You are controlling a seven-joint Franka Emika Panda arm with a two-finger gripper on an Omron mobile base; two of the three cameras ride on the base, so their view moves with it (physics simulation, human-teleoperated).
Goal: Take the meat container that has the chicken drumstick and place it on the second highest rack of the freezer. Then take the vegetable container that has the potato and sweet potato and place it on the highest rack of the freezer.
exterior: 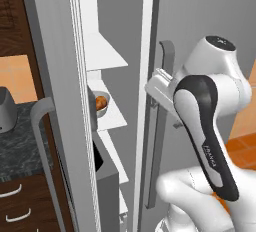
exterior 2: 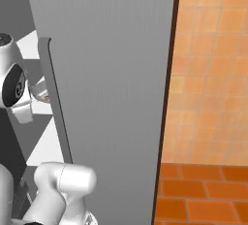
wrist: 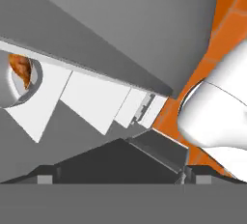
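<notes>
A grey bowl-like container (exterior: 101,104) holding orange-brown food stands on a white freezer rack (exterior: 114,118), with one more rack (exterior: 102,51) showing above it. The hand view catches the same container (wrist: 17,76) at its left edge, and I cannot tell whether the food is the drumstick or the potatoes. My gripper (wrist: 123,179) is open, its fingertips (wrist: 45,179) far apart with nothing between them. It hangs back from the container, beside the racks. In the left base view my white hand (exterior: 159,87) sits at the freezer's right frame, level with that rack.
A closed grey door (exterior 2: 111,98) with its long handle (exterior 2: 53,98) stands close on the right. Another grey door and handle (exterior: 42,141) stand on the left. A dark bin (exterior: 98,160) sits lower in the freezer. Left is a dark counter (exterior: 22,146) with a grey appliance (exterior: 6,108).
</notes>
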